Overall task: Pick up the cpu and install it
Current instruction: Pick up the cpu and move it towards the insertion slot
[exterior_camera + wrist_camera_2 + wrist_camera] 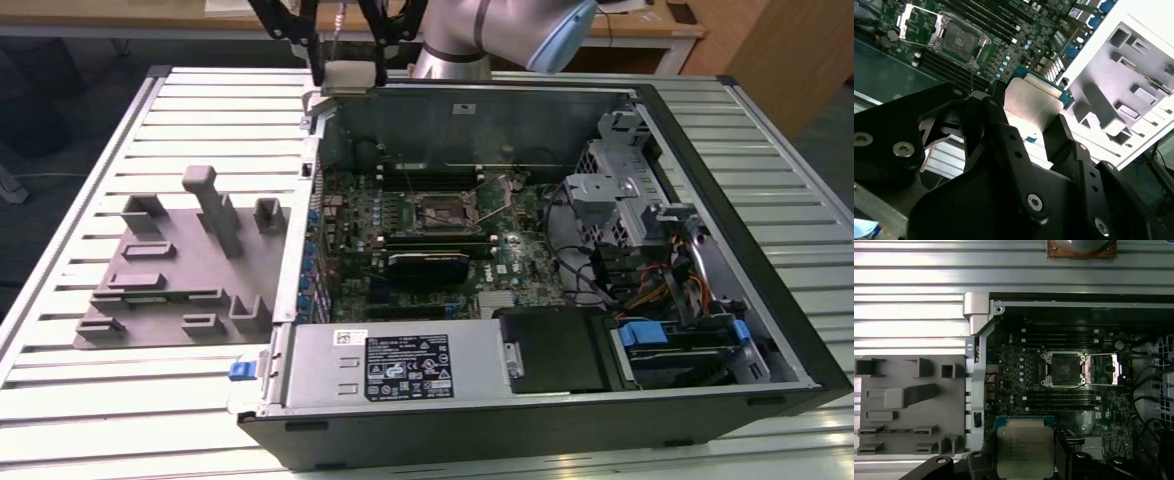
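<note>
above the case (534,425), gripper (1031,125) around cpu (1025,452)

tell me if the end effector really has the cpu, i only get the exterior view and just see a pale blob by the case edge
Observer: Yes. In both wrist views the end effector is shut on the cpu, gripping two opposite edges, silver top showing.
Operator: is the socket ready
Observer: In the first wrist view the socket is empty, and its load plate is flipped open beside it.
</note>
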You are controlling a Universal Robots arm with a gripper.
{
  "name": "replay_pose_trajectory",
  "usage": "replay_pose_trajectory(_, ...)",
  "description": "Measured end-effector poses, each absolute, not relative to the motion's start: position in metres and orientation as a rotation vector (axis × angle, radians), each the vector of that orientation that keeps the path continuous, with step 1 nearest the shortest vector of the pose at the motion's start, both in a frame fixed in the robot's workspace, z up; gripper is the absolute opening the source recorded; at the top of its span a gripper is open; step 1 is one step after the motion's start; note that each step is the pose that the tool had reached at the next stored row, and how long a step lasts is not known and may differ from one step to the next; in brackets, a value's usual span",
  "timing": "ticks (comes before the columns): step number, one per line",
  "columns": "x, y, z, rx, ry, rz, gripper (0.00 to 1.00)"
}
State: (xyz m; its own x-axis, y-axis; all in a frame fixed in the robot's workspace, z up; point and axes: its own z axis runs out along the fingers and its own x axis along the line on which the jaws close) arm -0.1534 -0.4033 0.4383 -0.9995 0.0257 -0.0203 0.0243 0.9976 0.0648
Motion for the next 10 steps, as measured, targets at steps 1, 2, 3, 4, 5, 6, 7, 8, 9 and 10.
replay_pose_trajectory(1,-0.150,-0.403,0.438,0.039,3.119,0.101,0.55)
replay_pose_trajectory(2,-0.148,-0.403,0.438,0.039,3.119,0.101,0.55)
replay_pose_trajectory(3,-0.145,-0.403,0.438,0.039,3.119,0.101,0.55)
replay_pose_trajectory(4,-0.143,-0.403,0.438,0.039,3.119,0.101,0.55)
replay_pose_trajectory(5,-0.141,-0.403,0.438,0.039,3.119,0.101,0.55)
replay_pose_trajectory(6,-0.139,-0.403,0.438,0.039,3.119,0.101,0.55)
replay_pose_trajectory(7,-0.137,-0.403,0.437,0.039,3.119,0.101,0.55)
replay_pose_trajectory(8,-0.135,-0.403,0.437,0.039,3.119,0.101,0.55)
replay_pose_trajectory(9,-0.133,-0.403,0.436,0.039,3.119,0.101,0.55)
replay_pose_trajectory(10,-0.132,-0.403,0.436,0.039,3.119,0.101,0.55)
